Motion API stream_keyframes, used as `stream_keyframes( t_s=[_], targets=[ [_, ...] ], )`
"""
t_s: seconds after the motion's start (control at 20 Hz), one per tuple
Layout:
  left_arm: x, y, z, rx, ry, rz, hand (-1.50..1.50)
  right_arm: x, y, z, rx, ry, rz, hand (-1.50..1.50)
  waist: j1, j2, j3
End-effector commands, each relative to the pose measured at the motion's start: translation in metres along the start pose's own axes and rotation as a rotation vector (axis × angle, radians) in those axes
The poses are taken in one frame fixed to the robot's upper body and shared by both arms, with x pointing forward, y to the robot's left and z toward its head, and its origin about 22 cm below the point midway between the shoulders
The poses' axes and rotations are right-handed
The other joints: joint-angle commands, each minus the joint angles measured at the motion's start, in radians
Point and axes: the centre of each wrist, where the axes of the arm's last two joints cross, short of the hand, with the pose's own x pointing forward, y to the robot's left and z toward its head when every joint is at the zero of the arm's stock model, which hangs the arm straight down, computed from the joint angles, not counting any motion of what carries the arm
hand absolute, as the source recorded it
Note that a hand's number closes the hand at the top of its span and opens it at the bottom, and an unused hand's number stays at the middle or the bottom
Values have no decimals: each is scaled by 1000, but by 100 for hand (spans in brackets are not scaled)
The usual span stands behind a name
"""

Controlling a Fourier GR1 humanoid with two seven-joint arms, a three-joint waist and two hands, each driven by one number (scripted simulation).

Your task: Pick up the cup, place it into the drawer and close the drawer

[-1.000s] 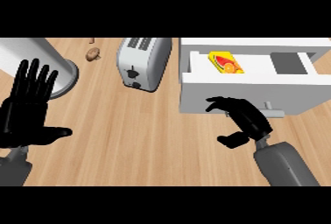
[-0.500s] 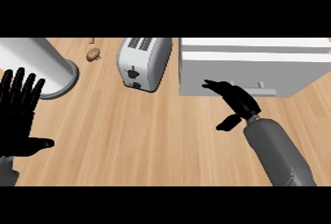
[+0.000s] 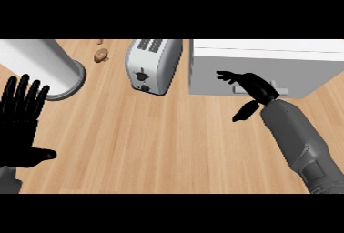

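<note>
Counter (image 3: 168,150): light wood, grain running front to back; bare in the near part betw. the two arms.

L hand (image 3: 20,125): near left edge, palm open, fingers straight and pointing up, thumb out to the side. Resting, holds nothing.

R forearm (image 3: 299,136): grey, enters from lower right corner, angles up-left.

R hand (image 3: 249,86): fingers spread and relaxed, holding nothing; palm against front face of the drawer (image 3: 259,68), fingertips over its left part, thumb hanging down over the counter.

Drawer unit: white-grey box, upper right; front flush w/ the body, i.e. shut. Handle (image 3: 279,90) partly hidden behind the wrist.

Cup: not visible anywhere; can't tell where it is w/ the drawer shut.

Toaster (image 3: 154,63): silver, two slots, just left of the drawer unit, small gap betw. them.

Cylinder (image 3: 37,66): large, white-grey, upright, far left, above the L hand.

Small brown item (image 3: 101,55): far edge, betw. cylinder and toaster; too small to identify.
</note>
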Motion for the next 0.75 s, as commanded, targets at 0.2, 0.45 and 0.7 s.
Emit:
stream_keyframes(
  t_s=[0.2, 0.45, 0.7],
  targets=[
    [-3, -2, -13, -25, -10, -5, -150, -6, -49, -7, 0, 110, 0, -150, 34, 38, 8],
    [-6, -12, -10, -53, -9, -1, -150, -20, -67, 8, -17, 130, -5, -150, 57, 43, 10],
    [-17, -9, -9, -37, 2, -13, -150, -25, -59, 13, -9, 109, 0, -150, 44, 47, 9]
  ],
)
